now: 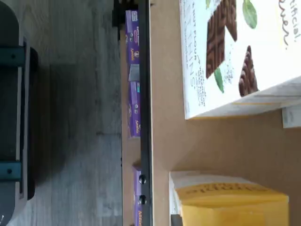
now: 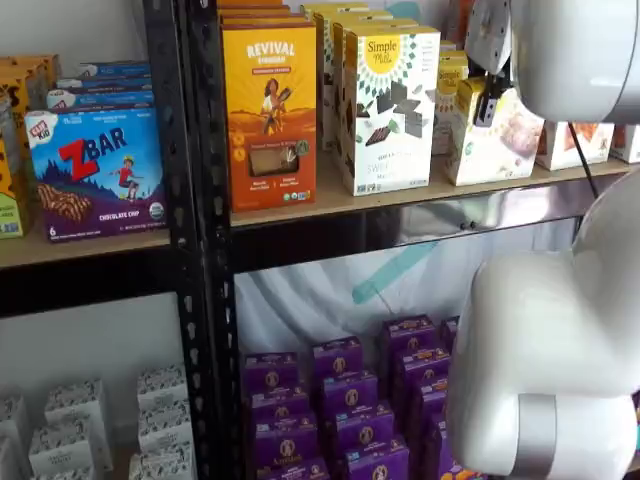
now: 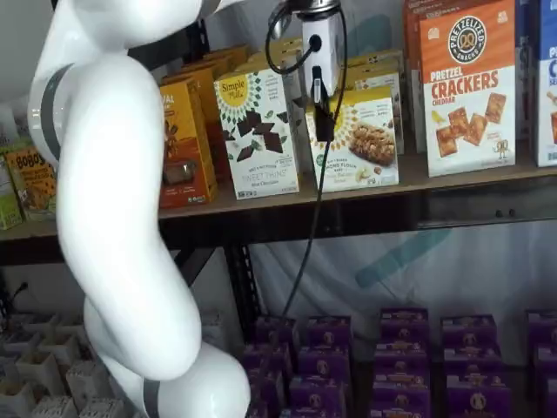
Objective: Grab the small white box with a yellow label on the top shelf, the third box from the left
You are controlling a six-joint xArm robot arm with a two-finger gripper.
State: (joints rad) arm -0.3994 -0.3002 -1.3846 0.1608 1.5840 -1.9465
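The small white box (image 3: 370, 144), with its yellow sunburst label and yellow top, stands on the top shelf (image 3: 261, 205) right of a taller white Simple Mills box (image 3: 259, 131). Both shelf views show my gripper (image 3: 323, 117) coming down from above with its black fingers closed on the box's upper left part. One finger lies across the box's front and the other is hidden behind it. In a shelf view the same box (image 2: 497, 145) sits under the gripper (image 2: 487, 103). The wrist view shows the box's yellow top (image 1: 230, 202) close up on the tan board (image 1: 225, 146).
An orange Revival box (image 2: 270, 110) and the taller Simple Mills box (image 2: 390, 110) stand left of the grasp. A Pretzel Crackers box (image 3: 466, 87) stands right of it. Purple boxes (image 3: 392, 348) fill the level below. My white arm (image 2: 550, 350) blocks part of each shelf view.
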